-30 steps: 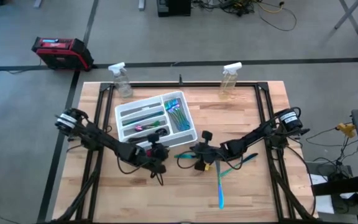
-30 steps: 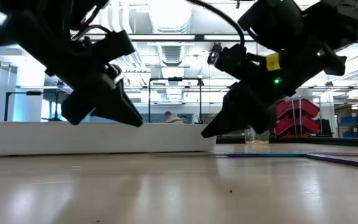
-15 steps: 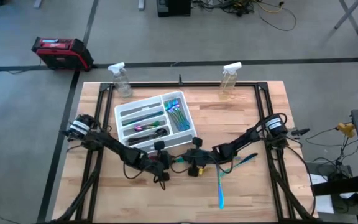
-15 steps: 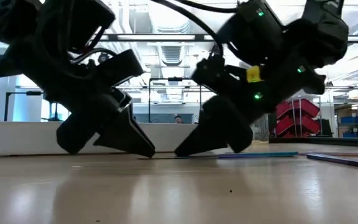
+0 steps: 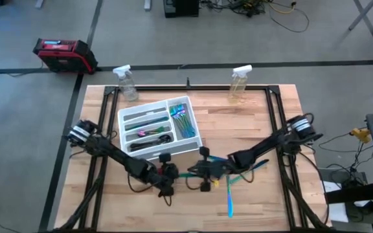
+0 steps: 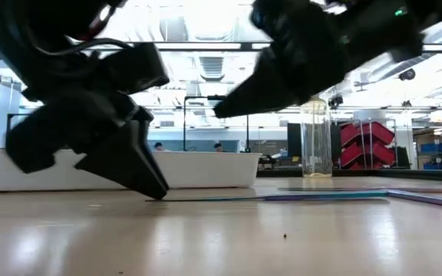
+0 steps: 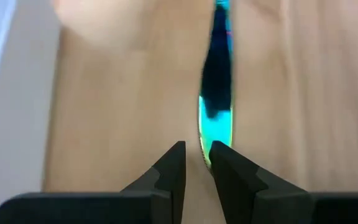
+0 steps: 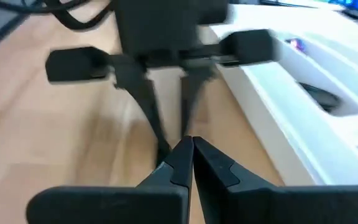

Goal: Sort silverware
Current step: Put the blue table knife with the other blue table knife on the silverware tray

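Low on the table [image 5: 258, 129], the two grippers meet head-on just in front of the white tray [image 5: 159, 127]. The left gripper [image 7: 196, 163] points down at the wood with a narrow gap between its fingers; the tip of a teal utensil [image 7: 216, 93] lies flat on the table just ahead of them, beside one fingertip and not inside the gap, its length running away from the gripper. In the low view this gripper [image 6: 140, 172] touches down at the near end of that thin teal strip [image 6: 206, 198]. The right gripper [image 8: 190, 152] faces the left one, its fingers pressed together at the tips, and it hangs above the table in the low view [image 6: 232, 103]. From above, the teal utensil [image 5: 188, 173] shows between the two grippers [image 5: 171, 175] [image 5: 199, 173]. More silverware [image 5: 230, 197] lies loose on the wood near the right arm, a blue piece pointing toward the table's front edge. The tray holds sorted pieces [image 5: 182, 123] in its compartments. Two spray bottles [image 5: 126, 83] stand at the far edge.
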### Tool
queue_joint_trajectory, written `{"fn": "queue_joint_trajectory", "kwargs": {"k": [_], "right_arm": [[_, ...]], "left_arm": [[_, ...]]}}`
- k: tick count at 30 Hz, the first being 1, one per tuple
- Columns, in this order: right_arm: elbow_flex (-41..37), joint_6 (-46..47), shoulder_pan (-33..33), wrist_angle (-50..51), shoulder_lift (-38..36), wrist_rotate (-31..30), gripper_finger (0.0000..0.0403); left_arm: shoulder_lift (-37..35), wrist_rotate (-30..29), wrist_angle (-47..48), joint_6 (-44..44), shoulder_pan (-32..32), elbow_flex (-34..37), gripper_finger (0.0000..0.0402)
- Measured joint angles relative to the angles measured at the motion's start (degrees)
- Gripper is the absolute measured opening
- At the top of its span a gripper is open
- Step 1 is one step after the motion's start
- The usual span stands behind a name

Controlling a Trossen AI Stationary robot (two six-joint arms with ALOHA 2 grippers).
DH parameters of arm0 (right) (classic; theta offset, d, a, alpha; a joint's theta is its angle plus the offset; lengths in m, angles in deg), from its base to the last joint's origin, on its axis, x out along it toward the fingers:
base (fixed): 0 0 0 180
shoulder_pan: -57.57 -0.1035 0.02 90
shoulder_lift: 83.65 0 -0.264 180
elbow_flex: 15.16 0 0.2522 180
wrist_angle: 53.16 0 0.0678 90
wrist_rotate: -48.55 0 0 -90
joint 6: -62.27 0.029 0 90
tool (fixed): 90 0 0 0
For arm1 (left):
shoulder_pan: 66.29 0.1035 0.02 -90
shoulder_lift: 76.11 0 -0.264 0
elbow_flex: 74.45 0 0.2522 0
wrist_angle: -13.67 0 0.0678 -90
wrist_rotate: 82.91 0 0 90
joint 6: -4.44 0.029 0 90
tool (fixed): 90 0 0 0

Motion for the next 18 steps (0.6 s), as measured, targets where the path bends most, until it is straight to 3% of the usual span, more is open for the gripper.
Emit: {"fn": "queue_joint_trajectory", "kwargs": {"k": [4,11,18], "right_arm": [[-3.6,1.4,-2.1,2.7,-4.7,-4.1,0.0000],[-10.5,5.3,-5.1,1.6,-6.5,-3.3,0.0006],[-17.0,8.3,-5.3,-8.2,-3.1,-0.5,0.0107]], "left_arm": [[-0.3,0.2,1.0,-1.9,-1.4,0.0,0.0064],[-0.7,-0.1,6.4,-7.1,-4.4,-0.1,0.0064],[-0.7,-0.4,10.6,-14.0,-7.2,-0.1,0.0064]]}}
